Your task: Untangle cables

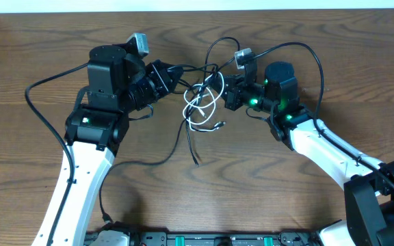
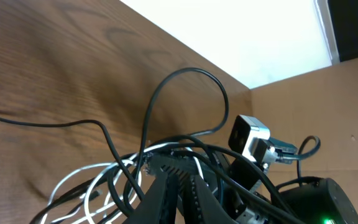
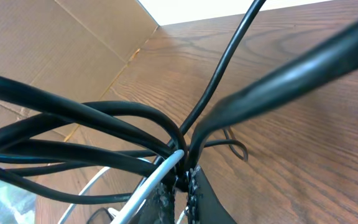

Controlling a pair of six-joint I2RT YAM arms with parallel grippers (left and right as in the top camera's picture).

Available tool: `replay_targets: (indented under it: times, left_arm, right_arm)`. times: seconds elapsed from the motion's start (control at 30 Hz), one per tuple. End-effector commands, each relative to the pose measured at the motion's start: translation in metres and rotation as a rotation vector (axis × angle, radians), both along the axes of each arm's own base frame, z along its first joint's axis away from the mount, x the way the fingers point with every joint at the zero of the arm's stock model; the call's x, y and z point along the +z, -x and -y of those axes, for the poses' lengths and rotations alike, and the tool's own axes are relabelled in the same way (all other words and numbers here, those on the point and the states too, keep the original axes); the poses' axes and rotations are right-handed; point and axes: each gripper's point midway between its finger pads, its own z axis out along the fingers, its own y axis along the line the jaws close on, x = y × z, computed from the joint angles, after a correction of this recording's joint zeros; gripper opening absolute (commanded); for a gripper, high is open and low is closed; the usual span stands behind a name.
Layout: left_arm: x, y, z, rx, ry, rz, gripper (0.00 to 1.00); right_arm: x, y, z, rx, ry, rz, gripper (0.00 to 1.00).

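The cables (image 1: 200, 102) lie knotted on the table (image 1: 46, 41), black loops wound around one white strand. The left gripper (image 1: 171, 76) touches the knot's left edge, its jaws pinched together on black strands. The right gripper (image 1: 226, 94) touches the knot's right edge, clamped where white and black strands meet.

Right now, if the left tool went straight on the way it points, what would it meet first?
The left tool would meet the tangle of cables right at its tip; behind that stands the right tool. Height is hard to judge.
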Motion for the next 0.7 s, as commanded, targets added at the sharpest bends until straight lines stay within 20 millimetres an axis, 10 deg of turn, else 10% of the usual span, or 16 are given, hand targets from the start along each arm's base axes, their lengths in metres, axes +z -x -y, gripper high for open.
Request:
replay_targets:
  times: [0.0, 0.23, 0.43, 0.67]
  left_arm:
    - [0.005, -0.003, -0.002, 0.012, -0.008, 0.019, 0.08]
    - [0.000, -0.012, -0.019, 0.060, -0.138, 0.083, 0.08]
    - [-0.019, -0.023, -0.068, 0.308, -0.317, 0.039, 0.11]
    - [-0.030, -0.020, -0.078, 0.342, -0.364, -0.006, 0.27]
  right_arm:
    - [-0.004, -0.005, 0.006, -0.026, 0.003, -0.013, 0.01]
    - [-0.006, -0.006, 0.023, -0.006, -0.039, -0.092, 0.01]
    - [0.023, 0.017, 0.018, 0.209, -0.139, -0.021, 0.01]
    - [0.049, 0.033, 0.014, 0.338, -0.199, 0.078, 0.01]
